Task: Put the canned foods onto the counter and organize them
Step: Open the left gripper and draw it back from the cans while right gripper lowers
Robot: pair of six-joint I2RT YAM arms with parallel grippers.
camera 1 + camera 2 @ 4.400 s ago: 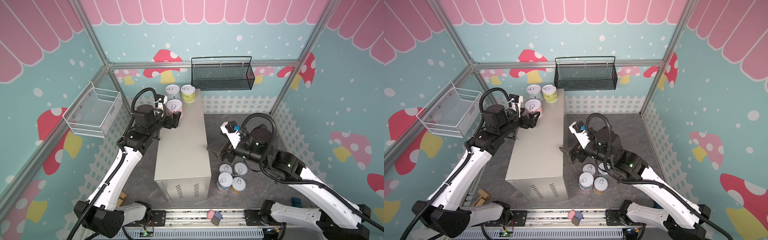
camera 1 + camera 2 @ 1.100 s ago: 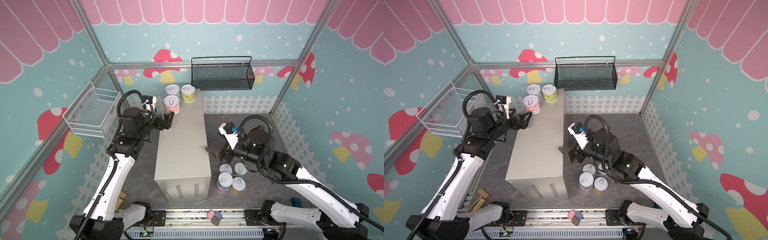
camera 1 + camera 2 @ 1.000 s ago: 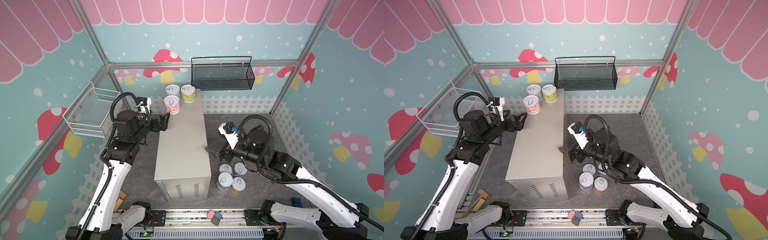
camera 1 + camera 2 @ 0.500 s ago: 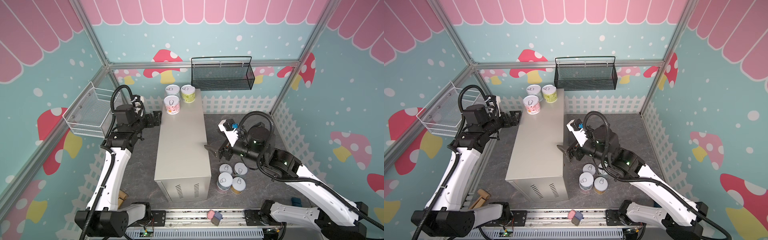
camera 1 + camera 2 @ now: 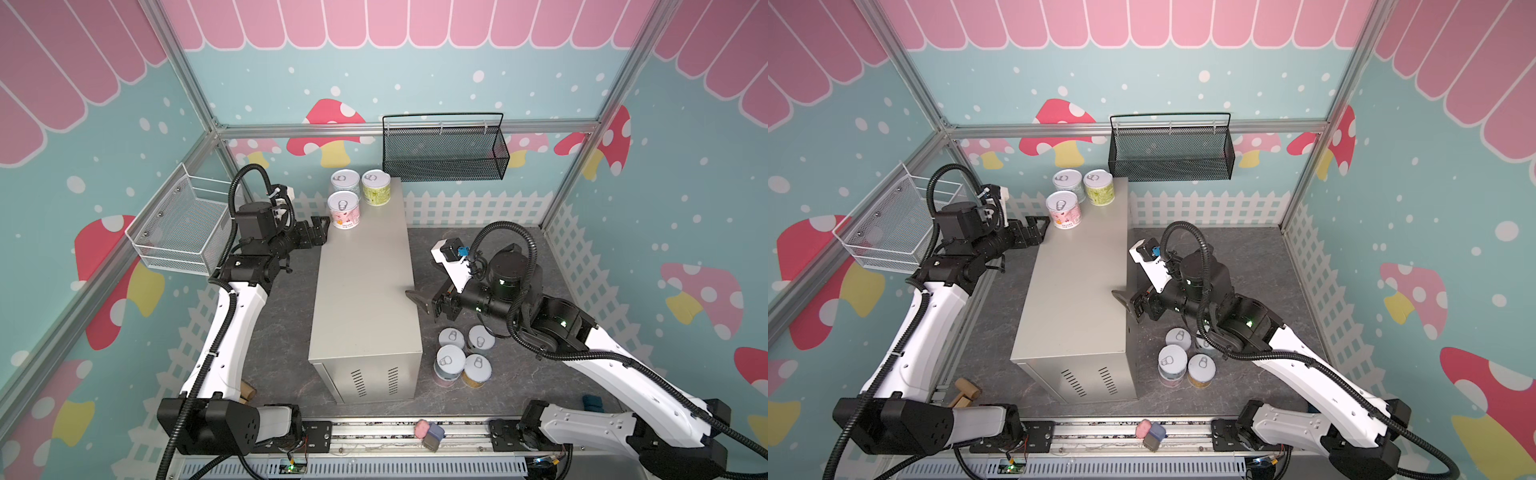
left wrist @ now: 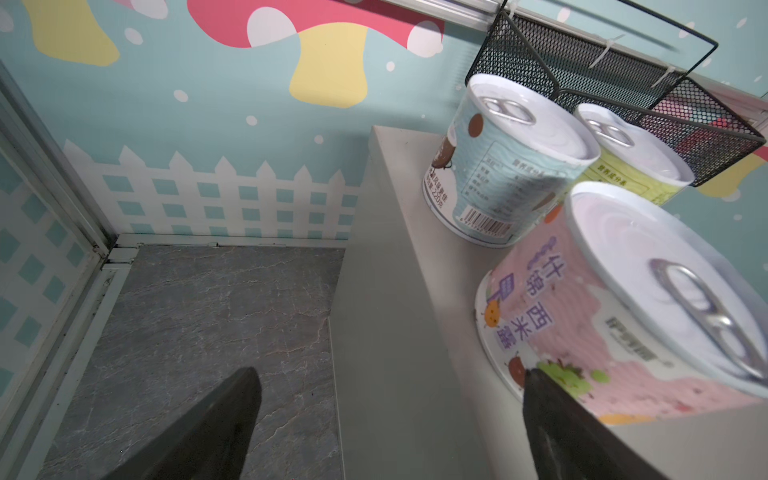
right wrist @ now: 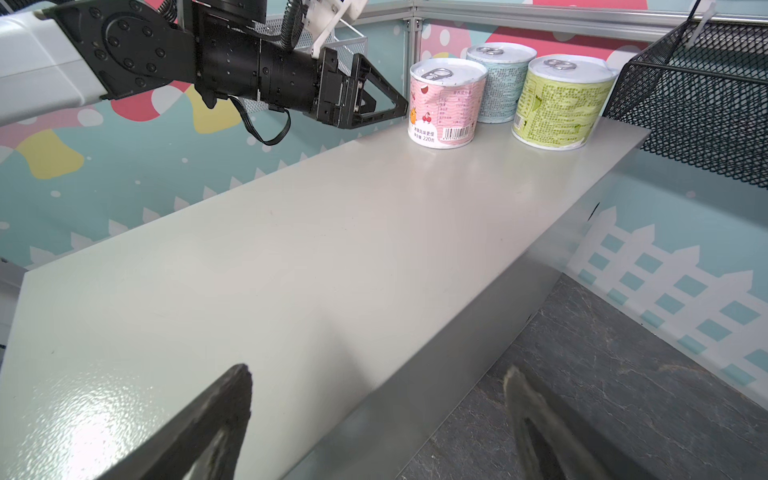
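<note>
Top views: pink can (image 5: pixel 343 210), light blue can (image 5: pixel 345 182) and yellow-green can (image 5: pixel 376 188) stand at the tabletop's (image 5: pixel 361 282) 12 o'clock end. The left hand (image 5: pixel 322 232), wide and empty, hovers at the pink can's 8 o'clock. The right hand (image 5: pixel 419 301), wide and empty, is at the tabletop's 3 o'clock edge; four cans (image 5: pixel 449 360) stand on the floor (image 5: pixel 511 395) at 4 o'clock.

Left wrist view: pink can just beside one finger (image 6: pixel 561 424).

Right wrist view: fingers (image 7: pixel 208 424) straddle the tabletop's edge.

Pastel booth with teal mushroom-print walls (image 5: pixel 457 62).
Dark marbled floor (image 5: pixel 519 386) lower centre; white picket border (image 5: pixel 469 205) mid-frame behind.
</note>
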